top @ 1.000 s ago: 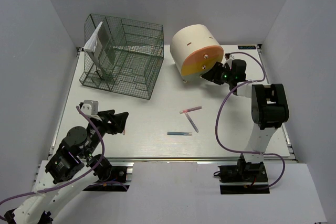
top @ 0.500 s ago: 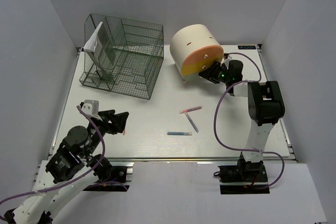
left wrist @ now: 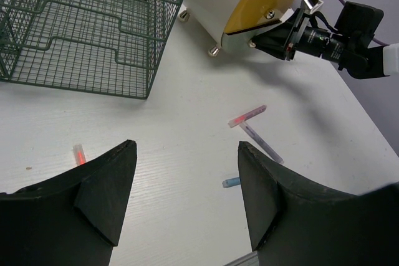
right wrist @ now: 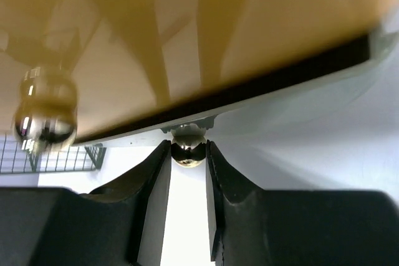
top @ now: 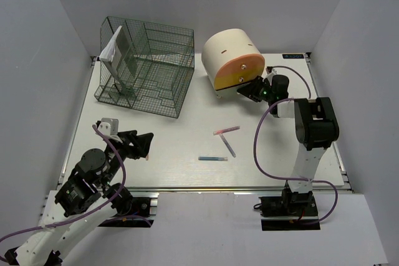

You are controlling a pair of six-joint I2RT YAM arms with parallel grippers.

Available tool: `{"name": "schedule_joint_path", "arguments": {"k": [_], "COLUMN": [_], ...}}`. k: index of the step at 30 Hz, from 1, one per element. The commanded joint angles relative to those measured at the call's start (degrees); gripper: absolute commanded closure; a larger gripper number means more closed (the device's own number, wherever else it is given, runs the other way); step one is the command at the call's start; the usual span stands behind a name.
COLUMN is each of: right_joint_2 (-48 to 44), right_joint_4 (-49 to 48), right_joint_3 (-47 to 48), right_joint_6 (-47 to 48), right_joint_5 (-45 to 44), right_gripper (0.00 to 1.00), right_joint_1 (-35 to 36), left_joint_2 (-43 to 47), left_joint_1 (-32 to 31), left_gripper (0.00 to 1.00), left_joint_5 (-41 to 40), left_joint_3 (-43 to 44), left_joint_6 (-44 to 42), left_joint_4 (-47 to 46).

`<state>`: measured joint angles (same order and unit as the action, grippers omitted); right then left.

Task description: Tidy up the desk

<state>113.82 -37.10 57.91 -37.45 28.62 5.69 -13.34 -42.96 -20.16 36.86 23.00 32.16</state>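
The white desk (top: 187,113) holds a pink pen (top: 226,130), a pale purple pen (top: 229,147) and a blue pen (top: 212,158) near its middle. My right gripper (top: 251,87) is at the orange-yellow front of the cream drawer unit (top: 227,54). In the right wrist view its jaws (right wrist: 188,160) are shut on a small silver ball knob (right wrist: 188,151) at the front's lower edge. My left gripper (top: 142,144) is open and empty high over the desk's front left; in the left wrist view (left wrist: 186,154) the pens lie beyond it.
A dark green wire rack (top: 149,70) with a folded white paper (top: 111,48) stands at the back left. A small red piece (left wrist: 79,154) lies on the desk by my left finger. A silver rail (top: 206,188) runs along the near edge.
My right gripper has moved a little left, in against the drawer front. The left arm has barely moved.
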Motion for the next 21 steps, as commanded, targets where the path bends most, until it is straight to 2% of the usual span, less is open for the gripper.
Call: {"name": "schedule_joint_path", "arguments": {"k": [1,8,11,12,13,14,15,18,20,21], "right_joint_2": [-5.5,-10.2,-10.5,-10.6,-10.6,-10.8,-11.1,-13.4,-16.2,-19.1], "right_joint_4": [-1.7,-1.7,-1.5,-1.1,-0.9,-0.3,-0.2,2.0,5.3,6.6], "right_joint_3": [-4.6,-11.1,-11.2,-11.2,-11.2,-11.2,-11.2,-12.7,-13.5,-14.7], "right_joint_6": [2.1,3.3,3.5,3.7,4.0,4.7,5.5,9.2,12.2,16.6], "right_joint_5": [0.1,0.8,1.0,1.0,1.0,1.3,1.5,1.6,1.9,1.9], "right_gripper": [0.75,0.74,0.64,0.52,0.46,0.35,0.3,0.26,0.28,0.29], "right_joint_1": [-0.4,-1.0,-1.1,-1.1,-1.2,-1.1,-1.1,-1.1,-1.4,-1.4], "left_joint_2": [0.1,0.8,1.1,1.1,1.1,1.1,1.1,1.2,1.1,1.1], "left_joint_1": [0.2,0.2,0.2,0.2,0.2,0.2,0.2,0.2,0.2,0.2], "left_gripper": [0.24,0.24,0.24,0.24,0.24,0.24,0.24,0.24,0.24,0.24], "left_joint_5": [-0.2,-0.1,-0.1,-0.1,-0.1,-0.1,-0.1,-0.1,-0.2,-0.1], "left_joint_3": [-0.3,-0.4,-0.4,-0.4,-0.4,-0.4,-0.4,-0.3,-0.3,-0.3], "left_joint_6": [0.4,0.3,0.3,0.4,0.3,0.3,0.3,0.3,0.3,0.3], "left_joint_4": [-0.1,-0.3,-0.3,-0.3,-0.2,-0.2,-0.2,-0.1,-0.2,-0.3]}}
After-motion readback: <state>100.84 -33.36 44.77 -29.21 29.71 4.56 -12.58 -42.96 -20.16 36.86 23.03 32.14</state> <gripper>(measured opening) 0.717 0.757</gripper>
